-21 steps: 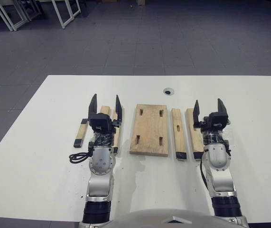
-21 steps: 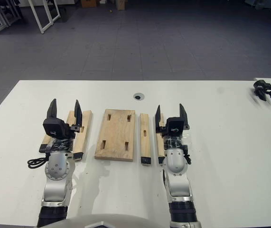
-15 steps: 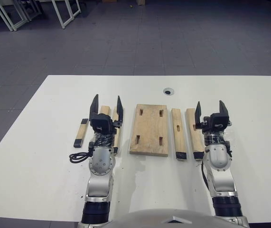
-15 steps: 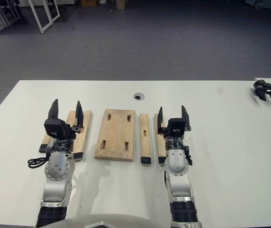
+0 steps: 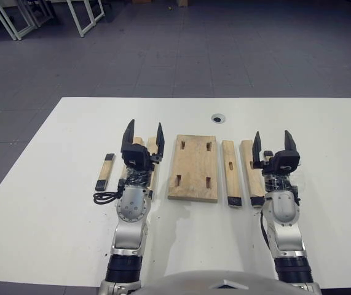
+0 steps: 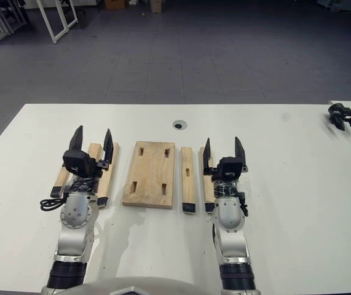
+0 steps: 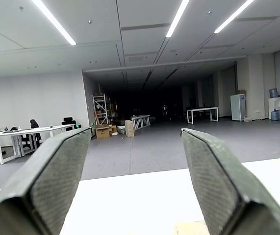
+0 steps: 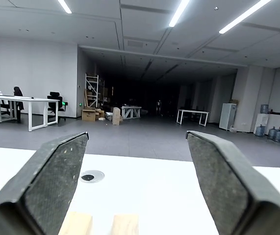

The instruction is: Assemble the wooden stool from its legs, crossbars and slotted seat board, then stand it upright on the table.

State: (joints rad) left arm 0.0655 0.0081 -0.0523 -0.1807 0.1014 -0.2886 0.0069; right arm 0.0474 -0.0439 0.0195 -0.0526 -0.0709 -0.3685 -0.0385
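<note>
Zero parts joined: slotted seat board (image 5: 192, 168), legs (image 5: 230, 173) and crossbar (image 5: 105, 173) are lying loose on the worktop (image 5: 52, 203), left gripper (image 5: 145, 123) and right gripper (image 5: 272, 133) hovering, jaws spread, empty.

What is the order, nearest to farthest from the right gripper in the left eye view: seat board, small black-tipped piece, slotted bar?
1. The slotted bar, just to the left of the right gripper.
2. The seat board, in the middle of the layout.
3. The small black-tipped piece, on the far left.

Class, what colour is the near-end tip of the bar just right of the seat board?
The tip is black, clearest in the left eye view.
</note>
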